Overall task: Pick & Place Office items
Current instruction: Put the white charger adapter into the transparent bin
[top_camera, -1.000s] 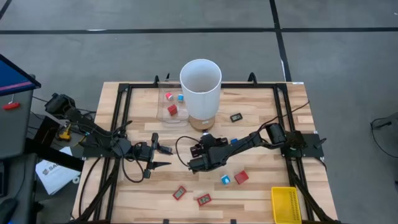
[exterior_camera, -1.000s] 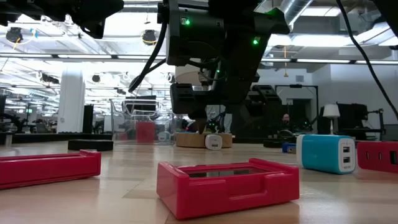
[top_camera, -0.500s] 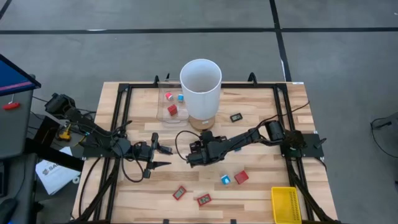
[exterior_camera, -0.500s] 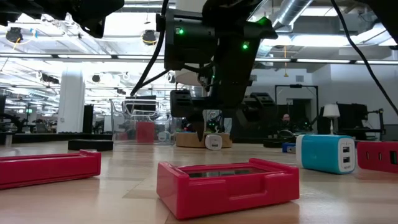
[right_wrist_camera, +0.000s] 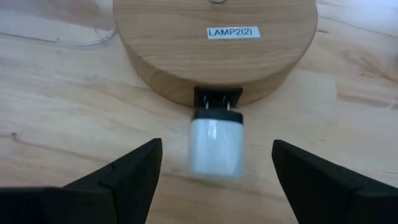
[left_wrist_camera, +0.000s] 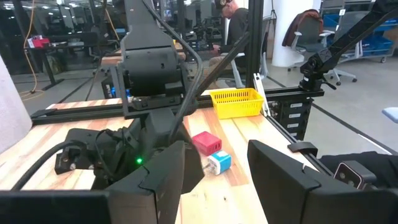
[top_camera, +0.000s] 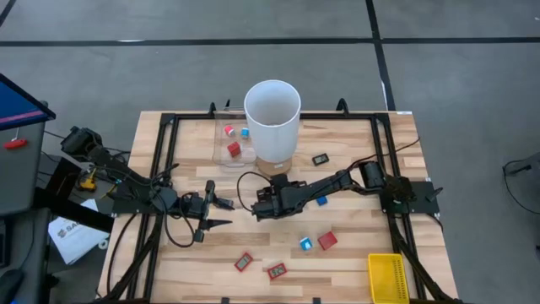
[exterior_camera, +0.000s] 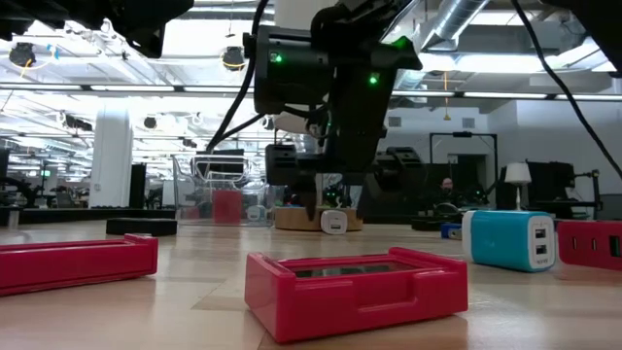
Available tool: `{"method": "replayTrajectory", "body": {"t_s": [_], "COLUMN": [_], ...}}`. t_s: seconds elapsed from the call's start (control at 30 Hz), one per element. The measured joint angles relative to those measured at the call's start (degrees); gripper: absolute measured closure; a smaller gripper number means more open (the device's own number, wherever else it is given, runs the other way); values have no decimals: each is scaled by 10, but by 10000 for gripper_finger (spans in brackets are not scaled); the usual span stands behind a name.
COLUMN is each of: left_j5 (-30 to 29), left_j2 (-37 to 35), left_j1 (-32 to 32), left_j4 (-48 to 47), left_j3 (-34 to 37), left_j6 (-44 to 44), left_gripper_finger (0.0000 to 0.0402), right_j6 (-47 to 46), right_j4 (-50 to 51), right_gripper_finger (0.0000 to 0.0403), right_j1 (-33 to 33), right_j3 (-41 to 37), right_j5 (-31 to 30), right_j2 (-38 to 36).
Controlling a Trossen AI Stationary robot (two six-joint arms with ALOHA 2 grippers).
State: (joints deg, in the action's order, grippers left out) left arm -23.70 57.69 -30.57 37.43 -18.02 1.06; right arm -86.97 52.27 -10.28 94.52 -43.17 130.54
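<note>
High view: overhead, angled down, whole table (top_camera: 354,143). Low view: tabletop height, level. Wrist views: forward past own fingers. Overhead and right wrist share lamp base (right_wrist_camera: 214,43), 12 o'clock.

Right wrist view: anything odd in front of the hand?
Yes: a small white plug block sits just in front of the round wooden base labelled LAMP2(2). The right hand is open around it, not touching.
</note>
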Motion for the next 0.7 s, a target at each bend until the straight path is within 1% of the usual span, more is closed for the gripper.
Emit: {"method": "replayTrajectory", "body": {"t_s": [0.2, 0.37, 0.53, 0.7], "left_j5": [0, 0, 0, 0], "left_j2": [0, 0, 0, 0], "left_j1": [0, 0, 0, 0], "left_j4": [0, 0, 0, 0], "left_j3": [0, 0, 0, 0], "left_j6": [0, 0, 0, 0], "left_gripper_finger": [230, 230, 230, 230], "right_j6": [6, 6, 6, 6], "right_j4": [-7, -7, -6, -4], "right_gripper_finger": [109, 128, 159, 207], "right_j1": [6, 6, 6, 6], "right_j3": [0, 0, 0, 0], "right_j5": [12, 14, 15, 16], "right_j2": [0, 0, 0, 0]}}
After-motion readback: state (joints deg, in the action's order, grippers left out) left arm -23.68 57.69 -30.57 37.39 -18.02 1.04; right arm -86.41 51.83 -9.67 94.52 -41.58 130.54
